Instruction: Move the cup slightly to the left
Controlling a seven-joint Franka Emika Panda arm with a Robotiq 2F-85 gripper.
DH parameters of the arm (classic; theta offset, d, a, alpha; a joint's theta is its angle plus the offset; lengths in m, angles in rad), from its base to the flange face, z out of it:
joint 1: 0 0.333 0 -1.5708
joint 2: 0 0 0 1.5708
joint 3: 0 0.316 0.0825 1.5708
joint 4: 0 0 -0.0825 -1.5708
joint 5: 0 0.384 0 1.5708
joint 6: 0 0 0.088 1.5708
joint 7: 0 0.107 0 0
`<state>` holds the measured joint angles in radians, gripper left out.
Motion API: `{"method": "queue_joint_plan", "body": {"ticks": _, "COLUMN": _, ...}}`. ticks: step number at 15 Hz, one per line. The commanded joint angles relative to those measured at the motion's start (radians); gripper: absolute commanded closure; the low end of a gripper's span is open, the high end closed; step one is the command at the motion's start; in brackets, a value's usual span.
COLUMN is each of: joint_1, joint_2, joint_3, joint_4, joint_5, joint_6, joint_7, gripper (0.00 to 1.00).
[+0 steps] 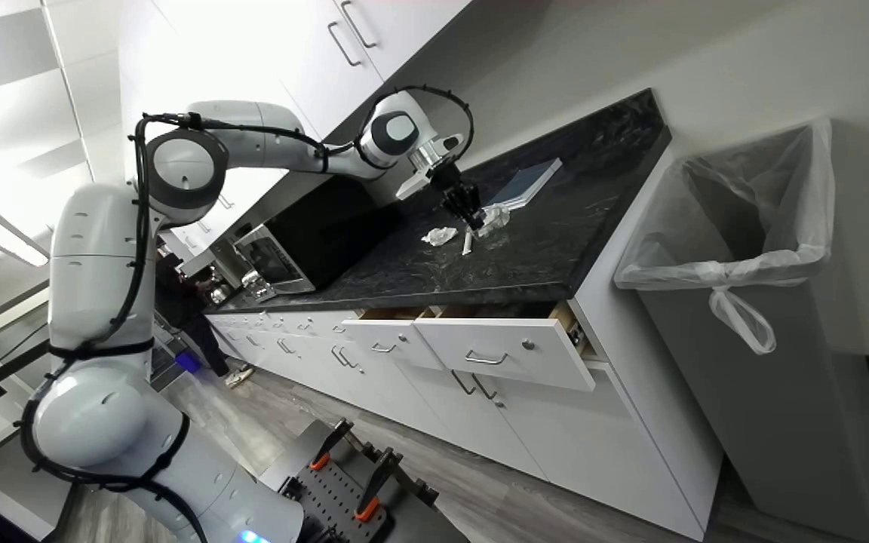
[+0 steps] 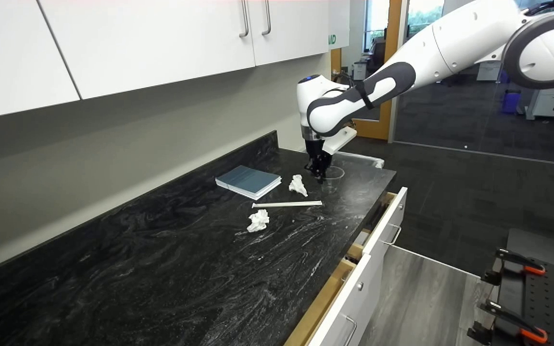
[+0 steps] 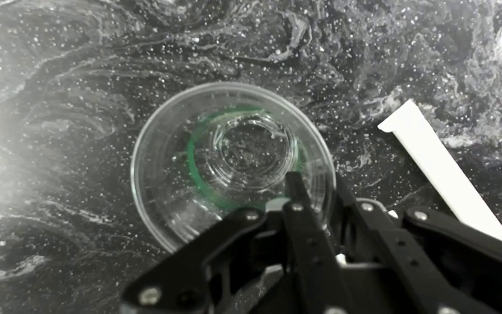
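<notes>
A clear plastic cup [image 3: 251,148] with a green ring stands upright on the dark counter in the wrist view. It also shows in an exterior view [image 2: 333,182] under the arm. My gripper [image 3: 317,176] straddles the cup's rim, one finger inside the cup and one outside. The fingers are partly apart, with a gap between the inner finger and the wall. The outer finger is close to the wall; I cannot tell if it touches. The gripper shows in both exterior views [image 1: 474,222] [image 2: 321,178]. In an exterior view the cup blends with white tissue behind the fingertips.
A wrapped white stick [image 3: 447,170] lies beside the cup. Crumpled tissues [image 2: 258,220] [image 2: 298,185] and a blue book [image 2: 249,181] lie on the counter [image 2: 161,269]. Drawers [image 1: 502,343] stand open at the front edge. A microwave [image 1: 272,260] and a lined bin [image 1: 766,362] stand at opposite sides.
</notes>
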<state>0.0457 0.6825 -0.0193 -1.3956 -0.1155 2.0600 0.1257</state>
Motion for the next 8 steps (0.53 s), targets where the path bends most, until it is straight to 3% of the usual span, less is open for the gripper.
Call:
{"method": "queue_joint_plan", "body": {"ticks": 1, "joint_1": 0.01, "joint_2": 0.021, "joint_3": -0.013, "joint_4": 0.052, "joint_5": 0.01, "joint_6": -0.053, "joint_7": 0.028, "gripper": 1.0}}
{"method": "queue_joint_plan", "body": {"ticks": 4, "joint_1": 0.015, "joint_2": 0.01, "joint_3": -0.021, "joint_4": 0.059, "joint_5": 0.004, "joint_6": -0.071, "joint_7": 0.04, "gripper": 0.99}}
{"method": "queue_joint_plan", "body": {"ticks": 8, "joint_1": 0.04, "joint_2": -0.125, "joint_3": -0.007, "joint_4": -0.045, "joint_5": 0.005, "joint_6": -0.128, "joint_7": 0.066, "gripper": 0.99}}
